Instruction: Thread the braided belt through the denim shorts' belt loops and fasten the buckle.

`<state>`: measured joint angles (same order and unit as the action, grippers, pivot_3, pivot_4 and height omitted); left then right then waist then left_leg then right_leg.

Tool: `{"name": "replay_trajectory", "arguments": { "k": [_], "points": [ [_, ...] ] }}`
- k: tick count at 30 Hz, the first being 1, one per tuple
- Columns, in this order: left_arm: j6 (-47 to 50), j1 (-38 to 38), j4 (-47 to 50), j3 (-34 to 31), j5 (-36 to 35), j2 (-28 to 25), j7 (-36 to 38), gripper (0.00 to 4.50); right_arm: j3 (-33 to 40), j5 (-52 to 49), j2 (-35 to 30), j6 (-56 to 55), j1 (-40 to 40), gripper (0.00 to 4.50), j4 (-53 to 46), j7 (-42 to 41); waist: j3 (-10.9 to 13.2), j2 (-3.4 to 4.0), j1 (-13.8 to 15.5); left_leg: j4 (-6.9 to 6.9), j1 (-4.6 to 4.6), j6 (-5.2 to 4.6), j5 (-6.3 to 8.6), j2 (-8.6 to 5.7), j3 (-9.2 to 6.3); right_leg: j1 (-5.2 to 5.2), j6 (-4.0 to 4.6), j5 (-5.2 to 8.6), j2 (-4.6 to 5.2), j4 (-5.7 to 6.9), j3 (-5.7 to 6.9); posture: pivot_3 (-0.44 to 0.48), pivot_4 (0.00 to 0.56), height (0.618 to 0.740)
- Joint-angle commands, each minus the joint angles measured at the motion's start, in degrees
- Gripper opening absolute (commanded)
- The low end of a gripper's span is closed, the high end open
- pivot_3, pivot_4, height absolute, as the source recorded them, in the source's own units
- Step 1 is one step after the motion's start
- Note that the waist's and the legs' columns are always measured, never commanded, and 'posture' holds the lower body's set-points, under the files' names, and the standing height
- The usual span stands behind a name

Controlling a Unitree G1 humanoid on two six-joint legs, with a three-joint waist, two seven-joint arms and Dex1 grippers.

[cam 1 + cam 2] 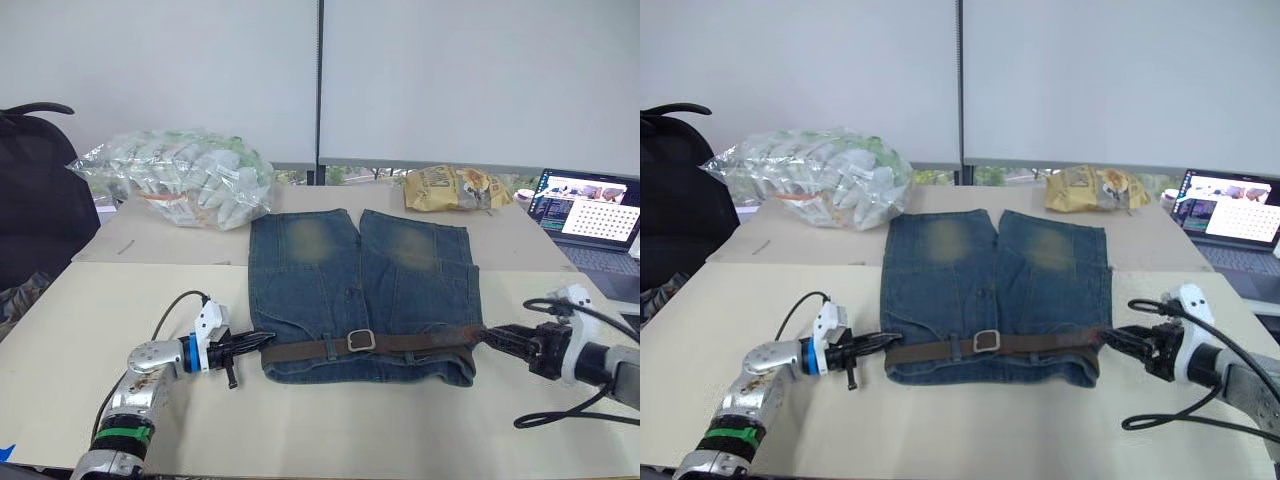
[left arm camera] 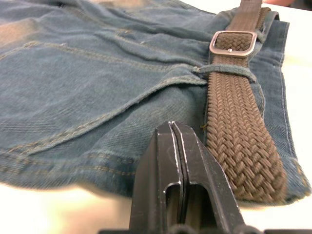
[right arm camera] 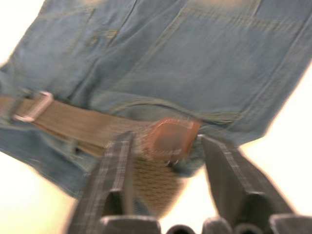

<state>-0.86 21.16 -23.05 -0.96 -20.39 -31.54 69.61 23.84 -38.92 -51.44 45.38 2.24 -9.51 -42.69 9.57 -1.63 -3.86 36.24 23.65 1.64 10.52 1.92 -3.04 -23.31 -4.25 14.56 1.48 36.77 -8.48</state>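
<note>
The denim shorts [image 1: 360,285] lie flat on the table, waistband nearest me. The braided belt [image 1: 420,343] runs along that waistband under a belt loop [image 2: 229,71], with the buckle [image 1: 361,340] fastened near the middle. My left gripper [image 1: 262,343] is shut with nothing in it, its tips at the waistband's left end beside the belt [image 2: 241,141]. My right gripper [image 1: 487,337] stands open at the right end. Its fingers [image 3: 114,165] straddle the belt's brown leather tip [image 3: 170,138] without closing on it.
A clear plastic bag of packets [image 1: 185,180] and a yellow snack bag [image 1: 455,188] lie behind the shorts. An open laptop [image 1: 590,215] sits at the far right, a black bag [image 1: 35,190] at the far left. Cables [image 1: 560,415] trail from my right arm.
</note>
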Motion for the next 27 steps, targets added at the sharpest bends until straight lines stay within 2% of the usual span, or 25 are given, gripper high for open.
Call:
{"name": "replay_trajectory", "arguments": {
  "k": [1, 3, 8, 10, 17, 18, 27],
  "points": [
    [4.8, -4.3, 9.6, -1.0, -0.7, -2.8, -1.7, 0.0, -2.2, 10.1, -1.7, -17.1, -6.2, 3.92, 1.2, -6.9, 0.0, 0.0, 0.0, -0.02, -0.01, 0.01, 0.0, 0.02, 0.0, -0.01, 0.0, 0.01, 0.0, -0.01, 0.0, 0.0, 0.15, 0.74],
    [6.8, -7.2, 14.6, -1.7, -1.0, -4.1, -3.1, 0.0, -1.9, 10.2, 0.4, -21.1, -7.5, 4.44, 3.3, -9.1, 0.0, 0.0, -0.1, -0.08, -0.08, 0.01, 0.01, 0.02, 0.02, 0.0, 0.0, 0.03, 0.0, -0.01, 0.0, 0.0, 0.15, 0.74],
    [10.5, -13.3, 23.0, -3.8, -1.2, -6.1, -7.2, 0.0, -0.7, 11.5, 5.6, -33.5, -7.8, 4.44, 12.8, -14.2, 0.1, -0.01, -0.2, -0.08, -0.28, 0.02, 0.01, 0.05, 0.09, 0.11, 0.1, 0.07, 0.0, 0.03, -0.06, 0.0, 0.15, 0.74],
    [10.4, -14.3, 23.9, -4.1, -0.8, -6.2, -8.2, 0.0, -0.6, 11.4, 6.5, -35.5, -7.7, 4.44, 15.3, -15.7, 0.1, -0.02, -0.1, -0.08, -0.3, 0.02, 0.01, 0.04, 0.1, 0.12, 0.33, 0.2, 0.0, 0.02, -0.06, 0.0, 0.15, 0.74],
    [10.9, -15.6, 24.2, -6.0, -2.3, -6.2, -9.0, 0.0, -1.1, 11.8, 7.0, -38.8, -5.7, 4.44, 19.9, -17.3, 0.1, -0.01, -0.3, -0.1, -0.31, 0.02, 0.01, 0.04, 0.12, 0.12, 0.3, 0.18, 0.0, 0.03, -0.08, 0.0, 0.15, 0.74],
    [10.4, -15.5, 23.9, -6.0, -1.9, -6.3, -9.1, 0.54, -1.3, 11.9, 7.1, -38.9, -5.5, 4.5, 20.0, -17.4, 0.1, -0.01, -0.3, -0.11, -0.33, 0.02, 0.01, 0.04, 0.12, 0.12, 0.31, 0.19, -0.01, 0.03, -0.08, 0.0, 0.15, 0.74],
    [8.5, -16.0, 22.5, -6.2, -0.2, -6.5, -9.8, 3.54, -1.9, 11.5, 8.1, -39.1, -5.7, 4.5, 18.0, -17.8, 0.1, -0.01, -0.1, -0.12, -0.32, 0.03, 0.01, 0.02, 0.12, 0.13, 0.27, 0.17, 0.01, 0.02, -0.09, 0.0, 0.15, 0.74]
  ]
}}
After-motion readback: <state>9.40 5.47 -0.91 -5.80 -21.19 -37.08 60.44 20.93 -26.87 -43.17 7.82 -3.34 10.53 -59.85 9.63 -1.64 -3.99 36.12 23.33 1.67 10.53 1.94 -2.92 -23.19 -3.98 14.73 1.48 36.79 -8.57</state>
